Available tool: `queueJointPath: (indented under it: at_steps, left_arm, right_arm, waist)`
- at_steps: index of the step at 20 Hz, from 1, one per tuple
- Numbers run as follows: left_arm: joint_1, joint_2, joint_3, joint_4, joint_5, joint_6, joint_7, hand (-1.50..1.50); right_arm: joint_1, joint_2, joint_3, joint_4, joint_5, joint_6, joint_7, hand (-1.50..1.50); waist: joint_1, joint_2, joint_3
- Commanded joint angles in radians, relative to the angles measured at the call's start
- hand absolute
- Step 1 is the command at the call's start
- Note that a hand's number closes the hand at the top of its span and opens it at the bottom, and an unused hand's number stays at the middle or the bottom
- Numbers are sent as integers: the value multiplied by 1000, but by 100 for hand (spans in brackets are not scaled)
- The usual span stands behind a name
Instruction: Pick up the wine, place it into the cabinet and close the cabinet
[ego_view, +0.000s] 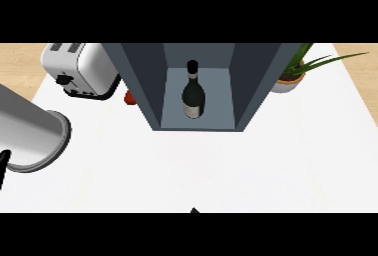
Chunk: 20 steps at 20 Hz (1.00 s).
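Wine btl (193, 95) upright in cabinet (255, 85)

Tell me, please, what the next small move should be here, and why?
Probably start closing the cabinet: the wine bottle already stands upright inside it, no hand holds it, and the front is open. The door does not show, so I cannot say which side to reach for.

Even, bright light is washing the white counter (221, 170), casting almost no shadows there. The cabinet (148, 85) interior is staying dimmer, and soft highlights are showing on the toaster (81, 67).
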Motion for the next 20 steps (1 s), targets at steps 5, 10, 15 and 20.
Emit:
queueJointPath:
  at_steps: [5, 10, 15, 20]
  left_arm:
    - [-69, 6, 35, -27, 38, 3, 90, -150]
    - [-91, -50, -13, -5, -5, 25, 76, -150]
    - [-100, -60, -10, 54, -15, -9, 83, -150]
    - [-145, -95, -4, 40, -30, 39, 114, -150]
  right_arm:
    - [-304, 123, -10, 155, -100, -147, 38, 150]
    - [-487, 125, -104, 293, -217, -207, -1, 150]
    - [-745, 129, -211, 552, -328, -258, -82, 150]
    - [-907, 131, -310, 750, -373, -216, -151, 150]
  waist:
    - [16, 9, 1]
    - [23, 11, 1]
    - [33, 14, 0]
    - [15, 12, 2]
